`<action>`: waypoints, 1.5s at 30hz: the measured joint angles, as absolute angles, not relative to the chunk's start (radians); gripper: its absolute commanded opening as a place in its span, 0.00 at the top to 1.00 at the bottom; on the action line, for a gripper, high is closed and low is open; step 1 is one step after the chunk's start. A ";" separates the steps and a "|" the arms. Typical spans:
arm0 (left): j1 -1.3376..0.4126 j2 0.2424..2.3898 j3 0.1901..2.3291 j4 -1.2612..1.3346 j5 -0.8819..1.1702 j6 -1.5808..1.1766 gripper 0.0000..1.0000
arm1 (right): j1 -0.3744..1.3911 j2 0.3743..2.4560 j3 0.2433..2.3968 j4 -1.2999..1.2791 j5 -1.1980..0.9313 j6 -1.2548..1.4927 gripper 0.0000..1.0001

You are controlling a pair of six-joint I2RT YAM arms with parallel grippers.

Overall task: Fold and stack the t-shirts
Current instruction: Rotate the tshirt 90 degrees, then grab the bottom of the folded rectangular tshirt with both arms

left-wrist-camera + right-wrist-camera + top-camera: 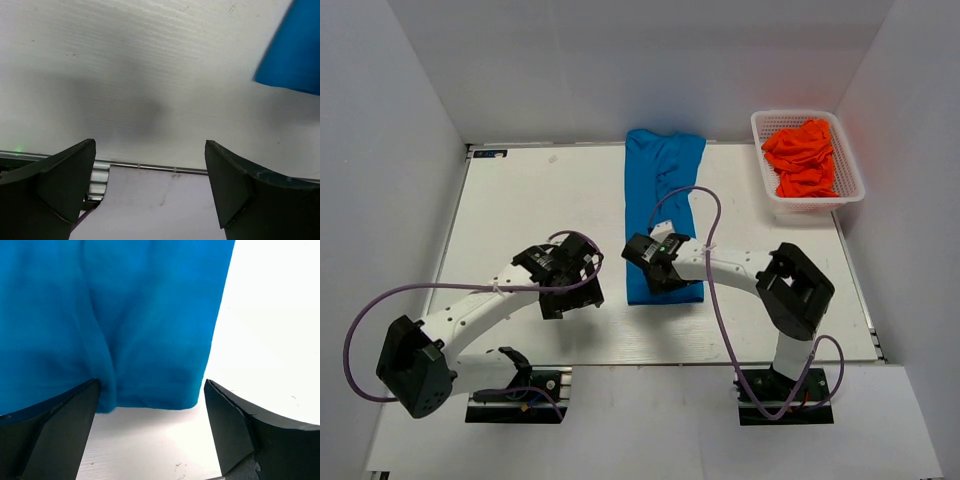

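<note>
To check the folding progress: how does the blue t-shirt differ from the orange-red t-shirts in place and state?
Place: the blue t-shirt lies on the table; the orange-red t-shirts sit in the white basket. State: the blue t-shirt is flattened into a long strip; the orange-red t-shirts are crumpled in a heap. Both are plain, bright fabric.

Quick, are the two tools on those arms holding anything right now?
Left tool: open, empty, above the table.
Right tool: open, empty, over the blue t-shirt at its near edge.
</note>
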State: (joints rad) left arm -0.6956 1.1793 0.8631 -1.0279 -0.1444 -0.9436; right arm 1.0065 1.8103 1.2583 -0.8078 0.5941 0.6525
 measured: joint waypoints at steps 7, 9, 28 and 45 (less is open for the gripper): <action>-0.696 1.221 0.863 -1.011 -0.137 -0.927 0.00 | 0.976 1.784 1.151 -0.723 0.530 0.669 0.10; -0.696 1.224 0.865 -1.003 -0.131 -0.920 0.00 | 0.965 1.769 1.128 -0.684 0.500 0.662 0.10; -0.711 1.624 1.058 -0.778 0.012 -0.748 0.06 | 0.868 1.326 1.030 -0.564 0.408 0.635 0.10; -0.725 1.696 0.970 -0.633 0.185 -0.725 0.67 | 0.661 1.456 0.748 -0.390 0.049 0.690 0.58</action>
